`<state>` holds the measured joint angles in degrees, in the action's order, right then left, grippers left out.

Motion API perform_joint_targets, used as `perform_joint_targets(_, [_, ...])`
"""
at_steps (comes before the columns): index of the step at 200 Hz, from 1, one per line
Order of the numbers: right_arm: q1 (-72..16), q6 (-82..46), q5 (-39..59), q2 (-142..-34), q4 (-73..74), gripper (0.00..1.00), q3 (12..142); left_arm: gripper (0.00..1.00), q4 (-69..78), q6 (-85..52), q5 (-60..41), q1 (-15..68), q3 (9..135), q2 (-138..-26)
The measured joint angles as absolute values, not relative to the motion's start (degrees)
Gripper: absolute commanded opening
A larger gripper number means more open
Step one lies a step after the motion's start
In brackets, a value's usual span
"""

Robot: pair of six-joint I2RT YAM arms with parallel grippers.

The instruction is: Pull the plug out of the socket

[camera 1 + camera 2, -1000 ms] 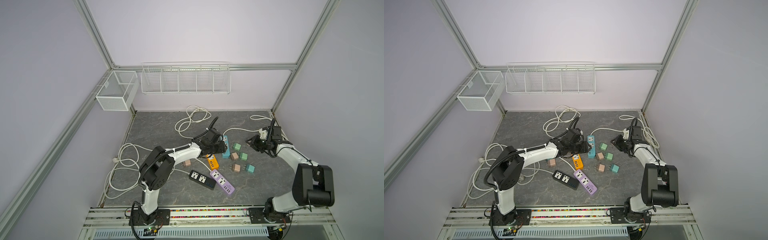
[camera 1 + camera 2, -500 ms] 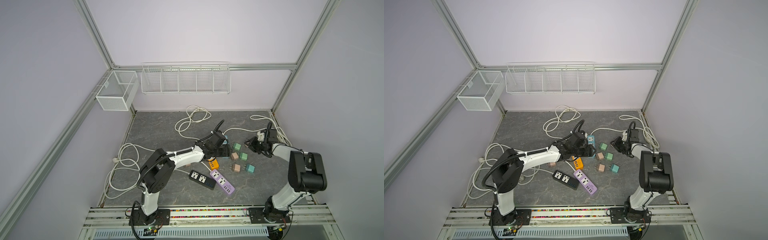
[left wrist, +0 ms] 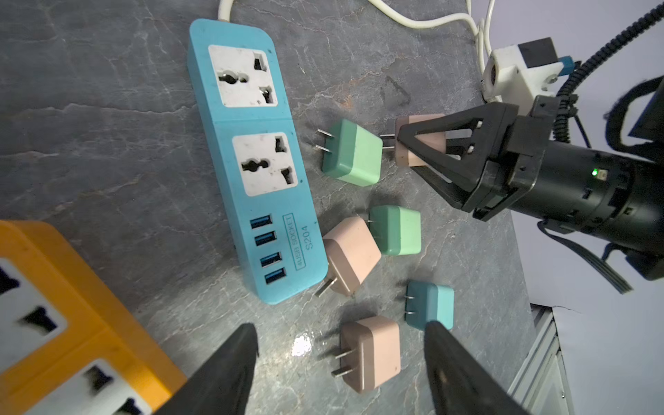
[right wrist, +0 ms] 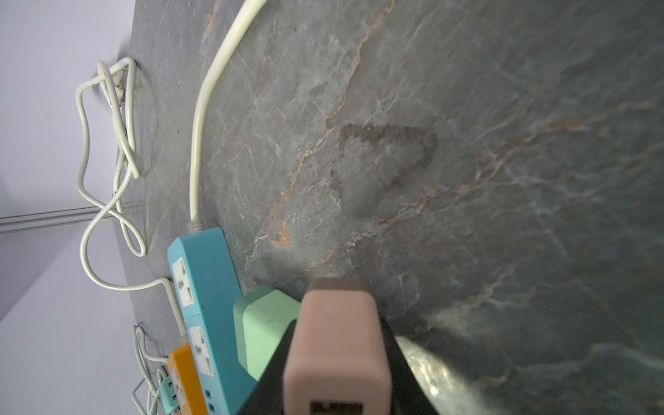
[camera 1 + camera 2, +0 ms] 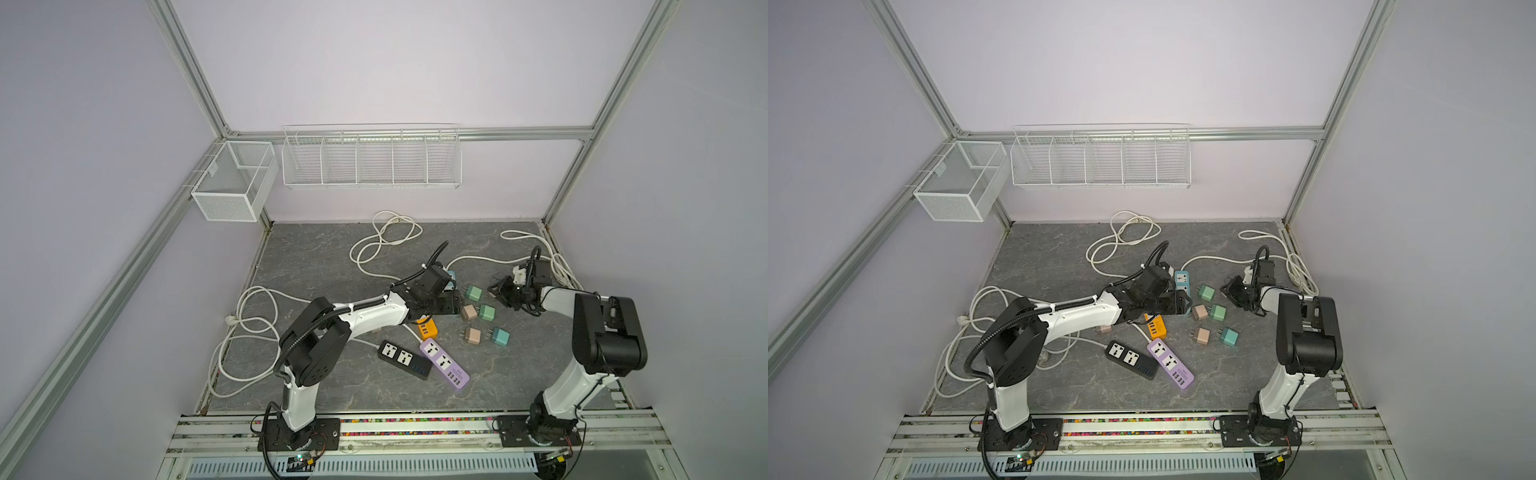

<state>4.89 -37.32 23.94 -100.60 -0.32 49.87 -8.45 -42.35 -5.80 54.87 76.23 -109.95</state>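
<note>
Your right claw (image 3: 407,151) is pinching the pink plug (image 4: 334,341) near the blue strip (image 3: 251,161), which is showing "4USB SOCKET S204"; your left claw (image 3: 341,328) is hovering spread by its USB end.

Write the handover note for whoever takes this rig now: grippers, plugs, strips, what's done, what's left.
Left gripper: open, empty, above the loose plugs beside the blue strip.
Right gripper: shut on a pink plug, prongs free, next to a green plug.
Done: the pink plug is out of any socket. Both blue strip sockets are empty, and the black strip and purple strip look empty too.
Left: set the pink plug down with the others. Check the orange strip, which is only partly in view.
</note>
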Motion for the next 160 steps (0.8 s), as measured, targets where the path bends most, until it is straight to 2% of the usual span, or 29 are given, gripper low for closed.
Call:
perform_joint_targets(58, [4.9, -34.7, 19.5, -98.0, -5.6, 0.62, 50.7, 0.76, -8.5, -42.3, -4.7, 54.9, 76.2, -109.8])
perform_joint_targets(104, [4.9, -31.2, 13.4, -91.8, -12.8, 0.79, 52.3, 0.81, -9.7, -41.0, -2.5, 53.9, 75.3, -106.7])
perform_joint_targets(145, [4.8, -26.5, 5.1, -83.7, -19.7, 0.93, 52.4, 0.89, -11.4, -39.2, 1.0, 47.4, 69.3, -97.2])
perform_joint_targets(160, [4.8, -25.2, 1.8, -80.0, -20.8, 0.97, 52.4, 0.95, -13.9, -38.2, 4.8, 44.0, 68.1, -93.6])
